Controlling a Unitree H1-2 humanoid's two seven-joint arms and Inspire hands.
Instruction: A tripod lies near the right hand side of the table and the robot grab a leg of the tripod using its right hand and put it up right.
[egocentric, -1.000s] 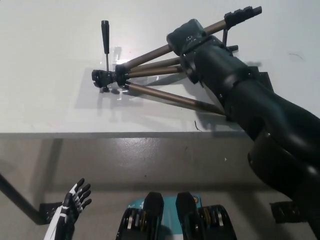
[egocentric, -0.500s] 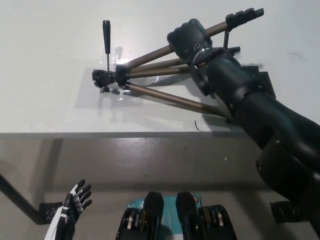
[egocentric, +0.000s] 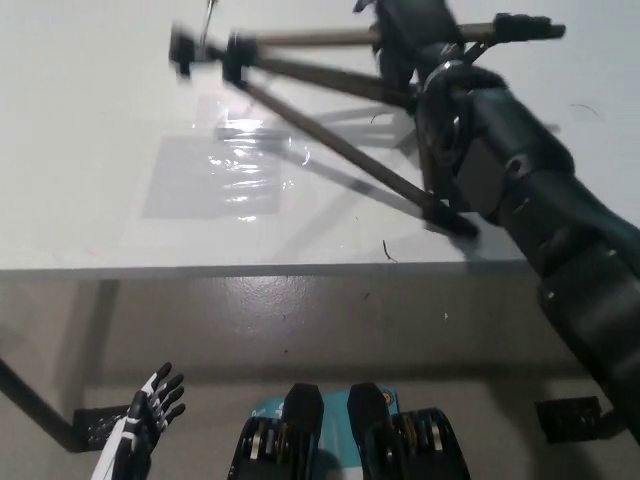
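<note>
The tripod (egocentric: 320, 95) is lifted off the white table (egocentric: 120, 210), its head (egocentric: 205, 50) blurred near the top left. One bronze leg runs along the top edge. Another slants down to a black foot (egocentric: 455, 222) that looks to touch the table near the front edge. My black right hand (egocentric: 410, 35) is shut on the upper leg at the top of the head view. My white left hand (egocentric: 140, 425) hangs low at the bottom left, below the table, fingers apart and holding nothing.
The table's front edge (egocentric: 250, 268) crosses the picture's middle, with grey floor (egocentric: 300, 320) below it. A black table leg and foot bracket (egocentric: 60, 415) stand at the lower left. A small dark mark (egocentric: 387, 250) lies near the edge.
My right hand has raised the gripped leg upward and away. The tripod's head swung up toward the top edge, and its legs spread downward. The left hand stayed put.
</note>
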